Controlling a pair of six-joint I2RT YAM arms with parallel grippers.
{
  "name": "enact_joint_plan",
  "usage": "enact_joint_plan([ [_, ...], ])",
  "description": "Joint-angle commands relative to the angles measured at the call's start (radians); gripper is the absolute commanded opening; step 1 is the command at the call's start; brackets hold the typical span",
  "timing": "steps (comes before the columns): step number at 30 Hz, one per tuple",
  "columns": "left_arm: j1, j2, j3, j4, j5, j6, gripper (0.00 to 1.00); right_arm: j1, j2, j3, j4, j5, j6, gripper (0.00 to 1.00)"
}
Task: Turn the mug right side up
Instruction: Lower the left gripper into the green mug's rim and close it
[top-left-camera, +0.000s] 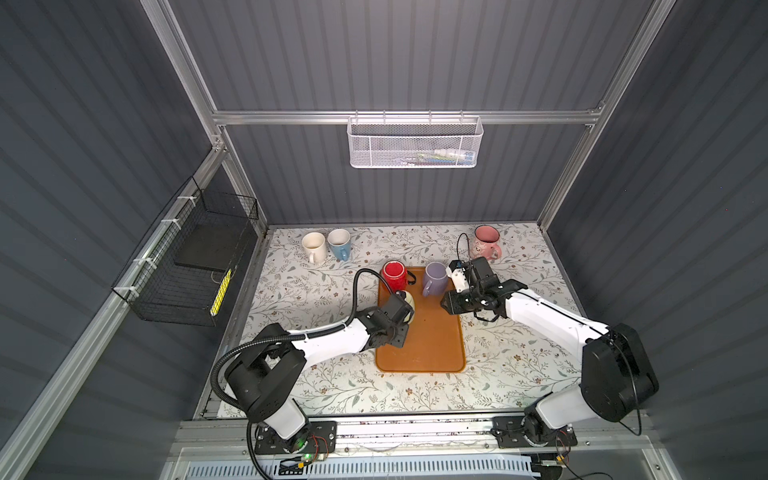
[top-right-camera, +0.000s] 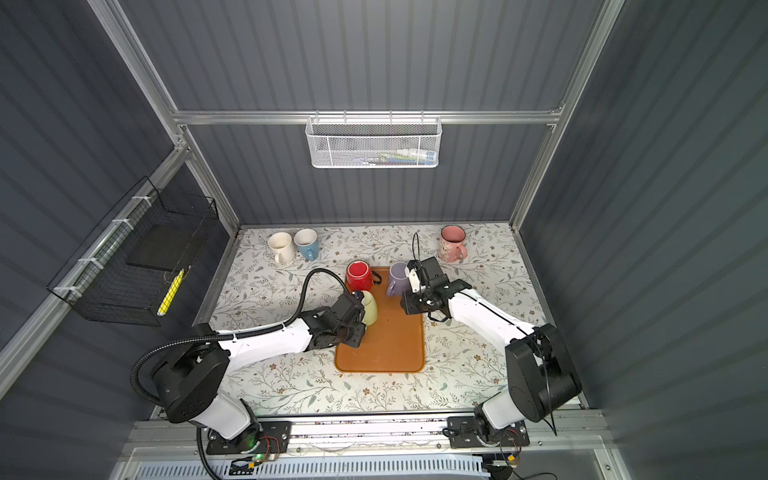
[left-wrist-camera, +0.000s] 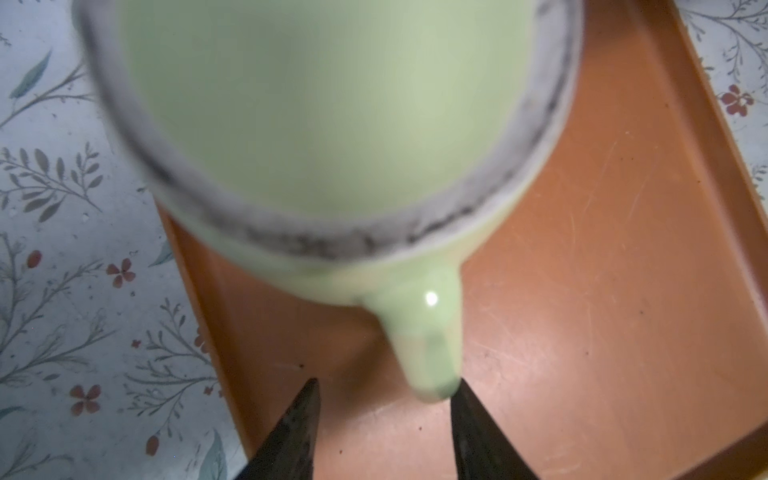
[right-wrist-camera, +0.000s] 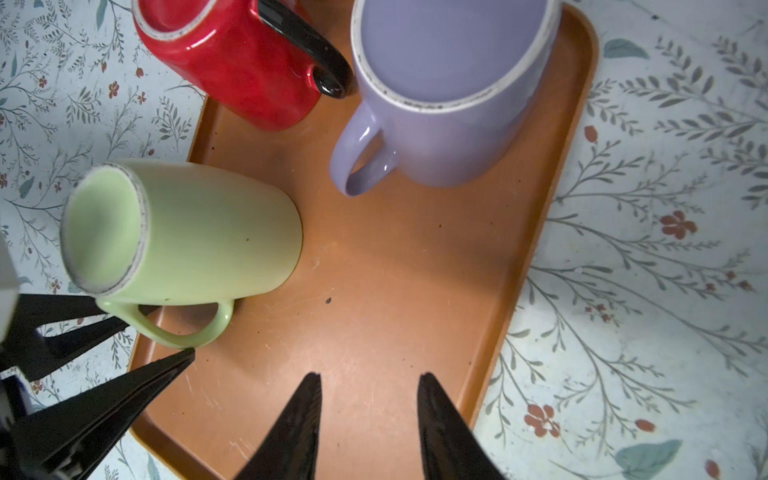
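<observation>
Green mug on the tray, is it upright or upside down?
Upside down: the green mug shows its flat base with an unglazed ring on top, mouth end down on the orange tray.

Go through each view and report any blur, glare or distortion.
Left wrist: the green mug is too close and blurred, with a glare spot on its handle; the tray behind it is sharp. Right wrist: all sharp, with soft highlights on the red mug. Both top views: wide-angle perspective, table bright, walls dark.
</observation>
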Motion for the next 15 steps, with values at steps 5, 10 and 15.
enact_joint_plan([
  [5, -0.004, -0.085, 0.012, -0.002, 0.013, -0.079, 0.52, -0.011, -0.006, -0.017, 0.024, -0.004, 0.001, 0.41],
  [10, -0.005, -0.05, 0.021, 0.015, -0.033, -0.12, 0.53, -0.012, 0.014, -0.006, 0.044, -0.026, 0.007, 0.41],
  [15, -0.005, 0.006, 0.049, 0.062, 0.002, -0.146, 0.54, -0.013, 0.009, -0.006, 0.048, -0.02, 0.003, 0.41],
])
